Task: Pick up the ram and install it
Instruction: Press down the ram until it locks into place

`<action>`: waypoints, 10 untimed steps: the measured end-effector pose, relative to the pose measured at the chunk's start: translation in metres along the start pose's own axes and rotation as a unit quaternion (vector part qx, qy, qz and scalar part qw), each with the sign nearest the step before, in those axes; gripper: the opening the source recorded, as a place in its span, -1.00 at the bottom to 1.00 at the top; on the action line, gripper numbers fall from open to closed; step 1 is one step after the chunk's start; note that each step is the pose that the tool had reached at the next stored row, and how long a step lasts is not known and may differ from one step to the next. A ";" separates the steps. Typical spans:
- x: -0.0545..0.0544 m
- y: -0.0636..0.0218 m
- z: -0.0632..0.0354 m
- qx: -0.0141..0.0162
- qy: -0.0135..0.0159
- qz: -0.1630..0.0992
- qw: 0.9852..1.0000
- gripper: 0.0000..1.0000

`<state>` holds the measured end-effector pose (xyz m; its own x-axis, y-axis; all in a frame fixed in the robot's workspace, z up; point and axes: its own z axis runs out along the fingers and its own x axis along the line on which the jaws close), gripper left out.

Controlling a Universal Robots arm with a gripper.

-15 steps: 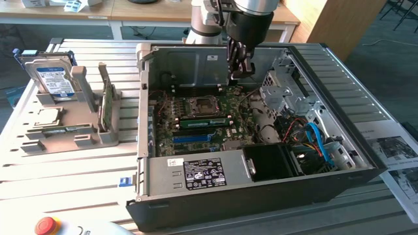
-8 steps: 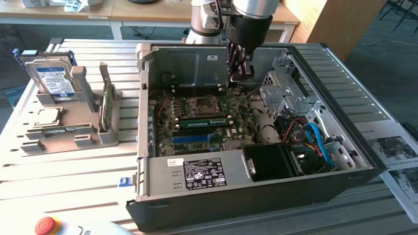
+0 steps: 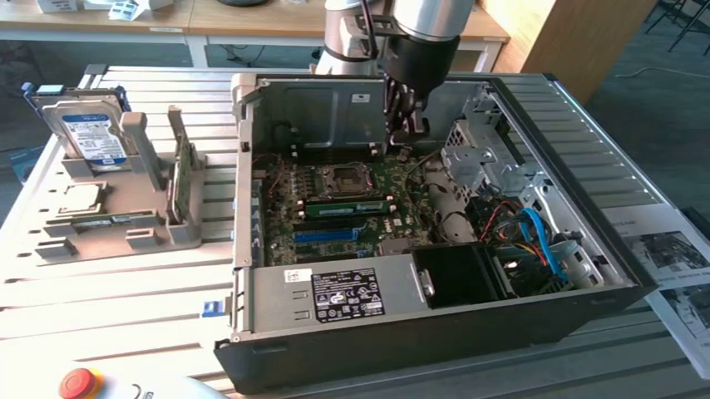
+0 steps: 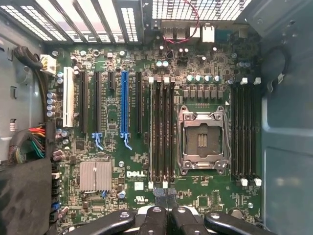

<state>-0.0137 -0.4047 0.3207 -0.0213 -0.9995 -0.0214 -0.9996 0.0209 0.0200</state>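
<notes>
The gripper (image 4: 166, 195) is held clenched on nothing, jaws pressed together, above the motherboard (image 4: 112, 117). What is probably the ram (image 3: 346, 208) is seen seated just beside the socket (image 3: 338, 178). Its long axis is laid across the exterior view, with the right end beneath the gripper.

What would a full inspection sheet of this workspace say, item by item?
Surface: pale slatted table, carrying an open computer case.
Job's things: ram stands in a motherboard slot beside the empty socket; seating cannot be judged.
Clutter: grey holder with hard drive, square chip and another green stick; red button; papers.
Grippers: pincer hangs over the motherboard, near the slots' end.
Cables: blue cables and coloured wires lie beside the board, apart from the ram.
Surroundings: wooden desks behind the table.
</notes>
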 end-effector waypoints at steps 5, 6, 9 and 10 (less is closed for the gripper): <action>0.000 -0.0001 0.0050 0.000 0.001 0.000 1.000 -0.79; 0.000 -0.0001 0.0064 0.000 0.001 0.000 1.000 -0.79; 0.000 -0.0002 0.0105 0.000 0.002 0.000 1.000 -0.79; 0.000 -0.0002 0.0119 0.000 0.002 0.000 1.000 -0.79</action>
<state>-0.0137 -0.4047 0.3088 -0.0212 -0.9996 -0.0175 -0.9996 0.0209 0.0199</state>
